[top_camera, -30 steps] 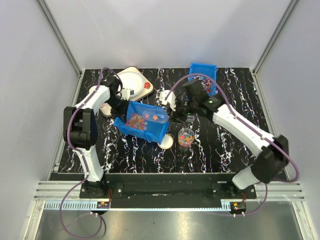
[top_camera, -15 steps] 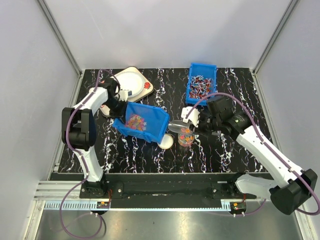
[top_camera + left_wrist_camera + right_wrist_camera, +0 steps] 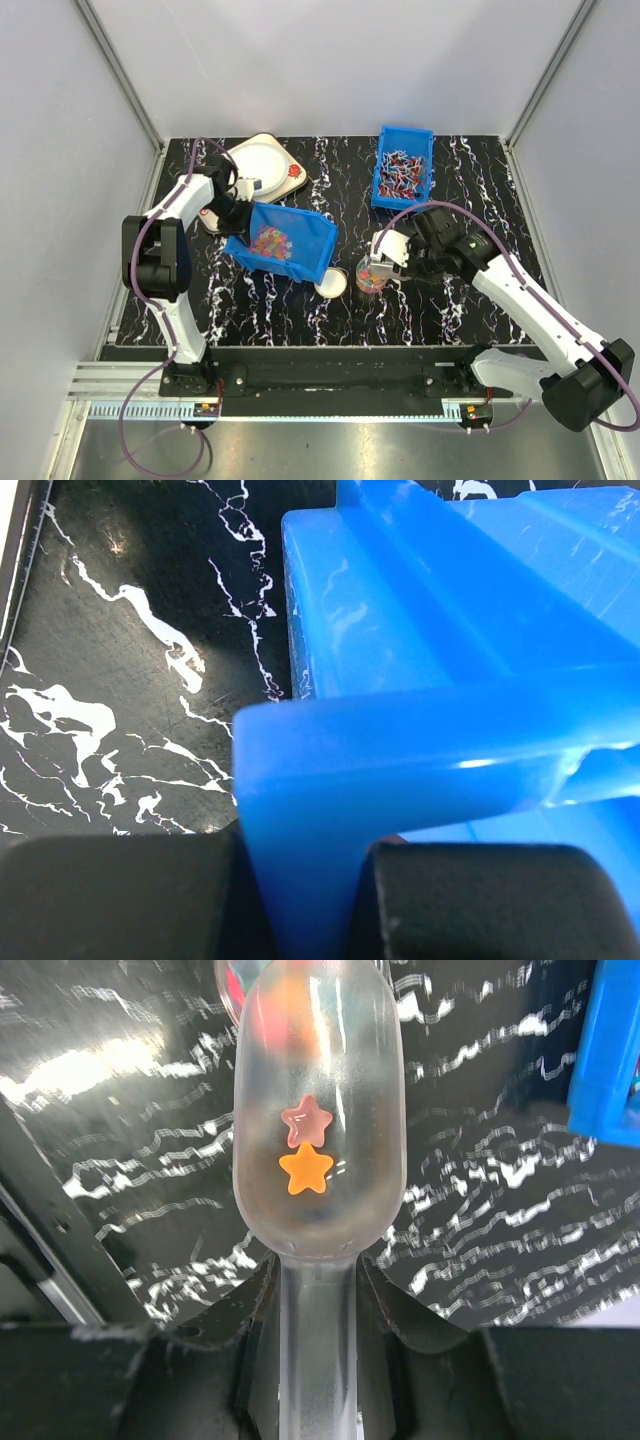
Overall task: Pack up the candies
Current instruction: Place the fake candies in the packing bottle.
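Tabletop (image 3: 450, 300) count: two blue bins, a left-hand bin (image 3: 300, 266) and a rear bin (image 3: 396, 203); one clear cup (image 3: 372, 278); one white lid (image 3: 332, 285); one scale (image 3: 262, 165); one scoop (image 3: 318, 1290) holding two star candies (image 3: 305, 1170), one pink, one orange.

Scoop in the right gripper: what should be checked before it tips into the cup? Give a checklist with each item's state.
1. Grip: the right gripper is shut on the handle of the scoop: ok.
2. Load: two star candies, one pink and one orange, lie in the scoop's bowl: ok.
3. Aim: in the top view the scoop's tip is above the mouth of the cup: ok.
4. Stance: the cup is upright, with sweets already inside: ok.
5. Room left in the cup: cannot tell.
6. Supply: the left gripper is shut on the rim of the blue bin, which is held tilted: ok.
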Controlling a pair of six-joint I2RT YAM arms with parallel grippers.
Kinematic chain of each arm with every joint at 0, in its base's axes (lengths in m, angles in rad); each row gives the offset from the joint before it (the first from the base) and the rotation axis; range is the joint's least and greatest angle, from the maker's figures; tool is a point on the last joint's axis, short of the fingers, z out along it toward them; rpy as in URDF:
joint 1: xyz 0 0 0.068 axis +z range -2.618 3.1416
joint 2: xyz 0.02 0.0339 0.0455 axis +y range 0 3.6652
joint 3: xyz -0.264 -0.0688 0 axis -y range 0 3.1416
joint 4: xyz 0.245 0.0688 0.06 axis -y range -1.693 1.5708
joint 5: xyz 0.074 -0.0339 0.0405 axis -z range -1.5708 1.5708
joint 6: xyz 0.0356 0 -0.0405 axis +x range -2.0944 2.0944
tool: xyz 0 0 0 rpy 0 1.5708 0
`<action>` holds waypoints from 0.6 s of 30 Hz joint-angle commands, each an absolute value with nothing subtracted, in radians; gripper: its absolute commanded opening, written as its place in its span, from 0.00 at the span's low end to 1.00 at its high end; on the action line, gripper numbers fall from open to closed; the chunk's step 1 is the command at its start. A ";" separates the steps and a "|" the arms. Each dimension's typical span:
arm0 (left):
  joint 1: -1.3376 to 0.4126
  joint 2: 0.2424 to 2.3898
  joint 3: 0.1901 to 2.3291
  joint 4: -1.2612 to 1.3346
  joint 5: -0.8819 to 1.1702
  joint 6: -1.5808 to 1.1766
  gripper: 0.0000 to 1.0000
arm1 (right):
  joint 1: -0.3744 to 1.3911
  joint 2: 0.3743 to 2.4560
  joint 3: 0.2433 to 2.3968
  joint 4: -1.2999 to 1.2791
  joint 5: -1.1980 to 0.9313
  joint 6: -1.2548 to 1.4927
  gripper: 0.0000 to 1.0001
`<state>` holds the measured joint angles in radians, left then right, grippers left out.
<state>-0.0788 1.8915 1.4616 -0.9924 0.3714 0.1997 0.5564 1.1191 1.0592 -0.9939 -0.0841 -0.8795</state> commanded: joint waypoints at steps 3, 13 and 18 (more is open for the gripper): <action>-0.072 1.824 1.459 -0.979 0.462 0.179 0.00 | 0.561 1.161 1.089 -1.031 0.072 -0.928 0.00; -0.071 1.830 1.456 -0.977 0.465 0.178 0.00 | 0.656 1.193 1.083 -1.023 0.196 -0.917 0.00; -0.071 1.827 1.454 -0.977 0.469 0.178 0.00 | 0.712 1.219 1.083 -1.023 0.255 -0.911 0.00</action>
<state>-0.0765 1.8915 1.4460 -0.9886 0.3782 0.1902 0.6754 1.2037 1.0599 -1.0237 0.1719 -0.9119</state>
